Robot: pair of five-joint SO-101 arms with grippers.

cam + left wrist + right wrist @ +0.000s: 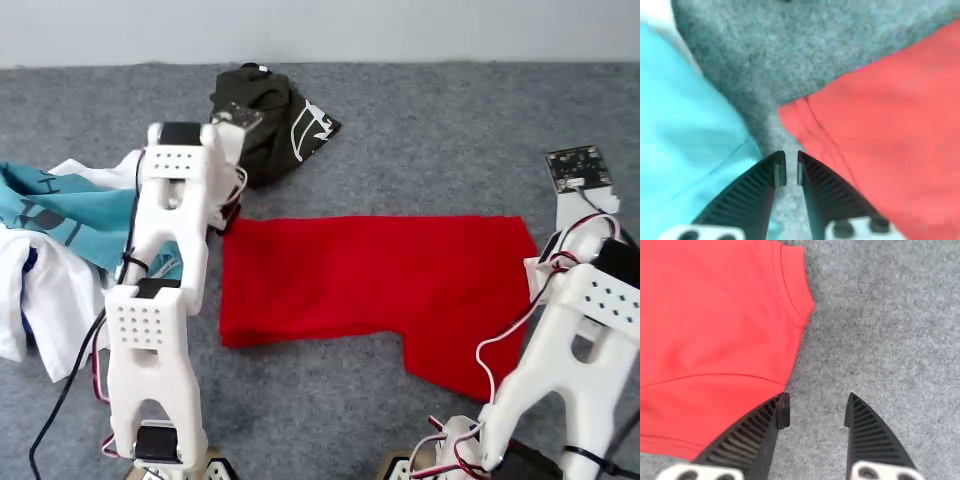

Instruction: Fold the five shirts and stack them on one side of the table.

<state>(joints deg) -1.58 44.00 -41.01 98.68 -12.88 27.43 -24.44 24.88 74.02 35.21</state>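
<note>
Red shirt (pixel 370 275) spread, table (pixel 450 130) ctr

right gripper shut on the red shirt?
No, the right gripper stands open, gripping nothing, over the grey surface beside the red shirt.

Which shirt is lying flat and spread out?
The red shirt, in the middle. The dark shirt, teal shirt and white shirt are all crumpled in heaps.

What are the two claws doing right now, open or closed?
Left claw: closed, holding nothing.
Right claw: open, holding nothing.
</note>
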